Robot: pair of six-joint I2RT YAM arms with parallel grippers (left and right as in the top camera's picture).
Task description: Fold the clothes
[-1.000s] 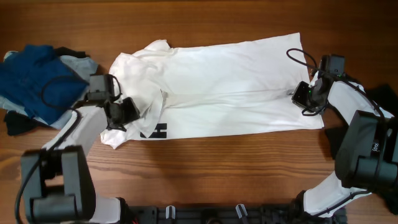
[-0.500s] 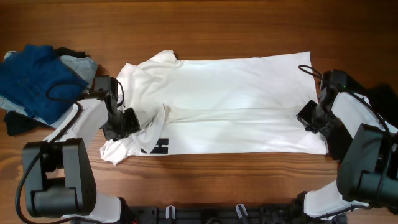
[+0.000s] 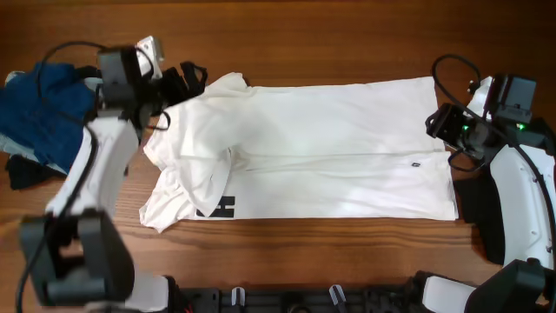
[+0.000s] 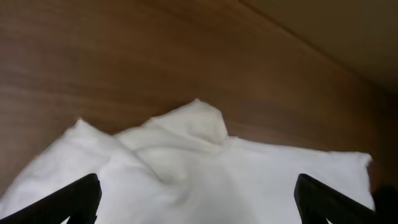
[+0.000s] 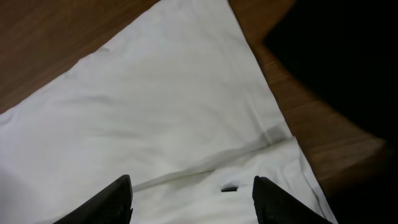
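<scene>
1 soft white T-shirt (image 3: 330, 148), flat, creased

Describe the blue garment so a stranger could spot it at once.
Find the white T-shirt spread across the wooden table. Beyond its collar end, at the overhead view's left edge, lies a heap of clothes. The blue garment is its crumpled top layer, unlike the black garment beside it.

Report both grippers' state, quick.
Left gripper: open, holding nothing, over the white T-shirt.
Right gripper: open, holding nothing, over the same shirt.
</scene>
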